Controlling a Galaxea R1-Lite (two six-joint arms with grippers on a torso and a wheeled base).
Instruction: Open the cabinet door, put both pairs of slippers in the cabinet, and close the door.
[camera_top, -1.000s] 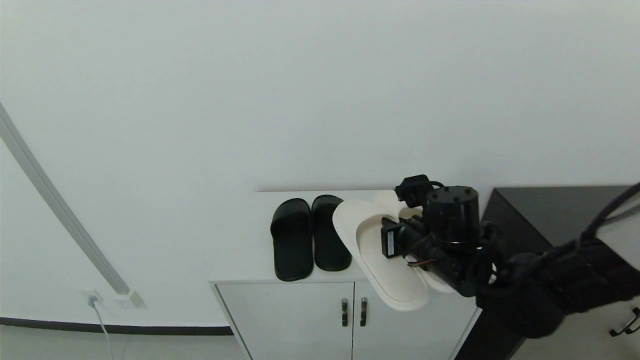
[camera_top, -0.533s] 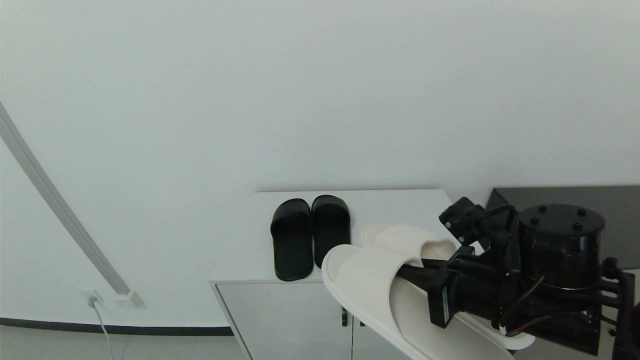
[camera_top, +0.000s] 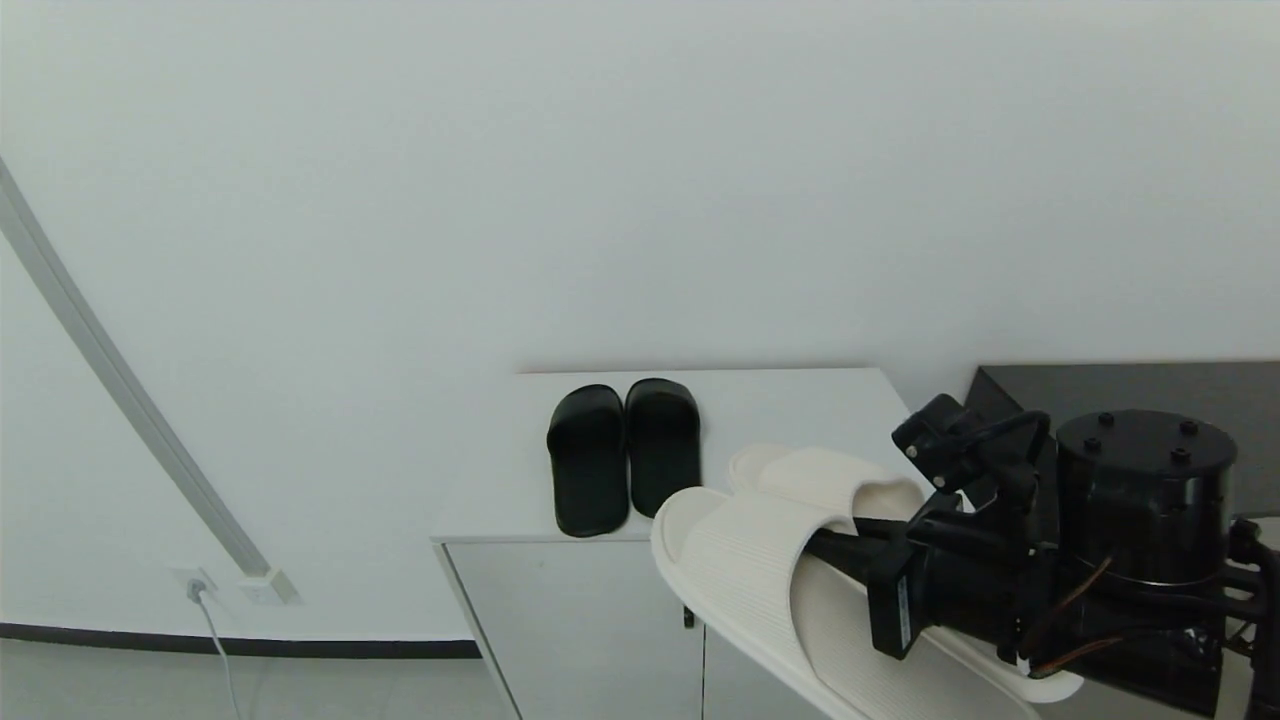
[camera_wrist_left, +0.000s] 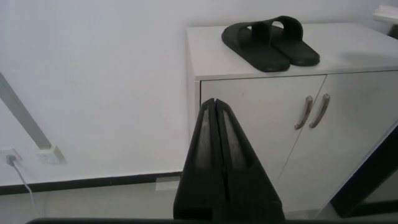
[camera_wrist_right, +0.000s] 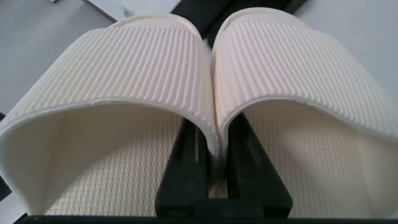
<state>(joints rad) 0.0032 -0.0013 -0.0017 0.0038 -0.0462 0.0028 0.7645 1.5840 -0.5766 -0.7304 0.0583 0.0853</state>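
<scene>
1. Duct: a grey strip slanting down the wall at far left, its upper end cut off by the picture edge.
2. Socket: low on the wall at the duct's foot. A cable hangs from it and runs out of the picture below.
3. Left claw: clenched on nothing, fingers pressed flat together. In the left wrist view it points at the cabinet's left front corner, well short of it.
4. Cabinet: white, against the wall. In the left wrist view both doors are shut, with the two handles side by side at the middle seam. In the head view the lower part is cut off and the seam is mostly hidden behind the white pair.
5. Black pair: on the cabinet top, left of centre, side by side and touching, soles down.
6. White pair: held in the air in front of the cabinet's right door, clear of the top. The heels are cut off or hidden behind the arm.
7. Right claw: grasping the white pair, one finger under each strap, with the two touching inner strap walls pinched between. The fingertips are hidden under the straps in the right wrist view.
8. Dark unit: just right of the cabinet, partly hidden by the arm.
</scene>
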